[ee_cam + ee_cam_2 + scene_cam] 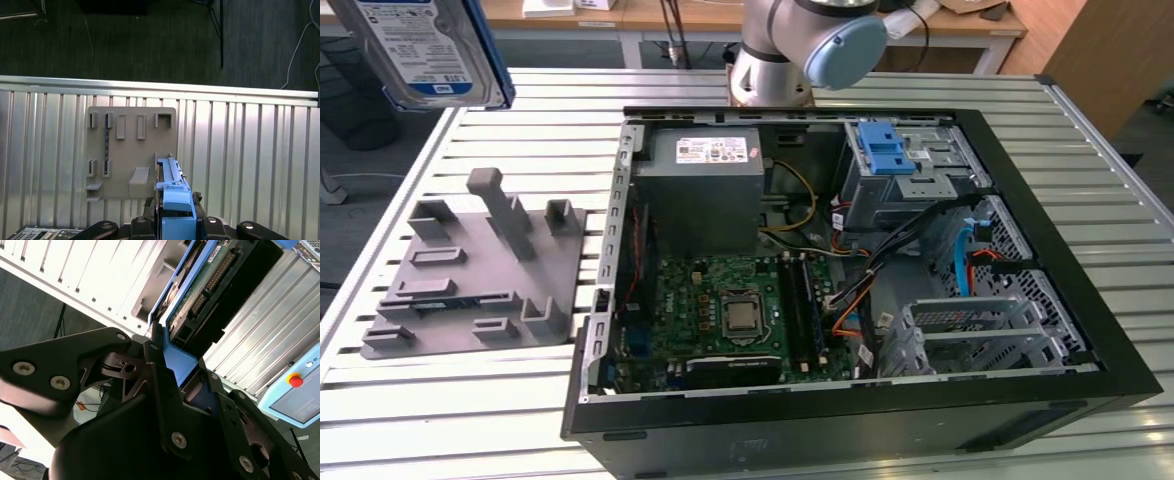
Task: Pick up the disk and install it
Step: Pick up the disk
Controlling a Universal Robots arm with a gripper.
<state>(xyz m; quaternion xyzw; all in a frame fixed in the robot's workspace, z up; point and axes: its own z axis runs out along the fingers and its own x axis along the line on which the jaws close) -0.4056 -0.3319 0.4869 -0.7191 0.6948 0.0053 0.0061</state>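
Tabletop point(480, 420): slatted silver metal, ribs running edge to edge.
Grey holder block point(474, 275): flat on the slats, near the edge at the exterior view's left; upright slots and pegs.
Computer case point(854, 430): black, open-sided, lying across the middle, just beside the block.

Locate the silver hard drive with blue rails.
The drive hangs at the exterior view's upper left, above the grey plastic fixture, its blue end gripped by the black claw.
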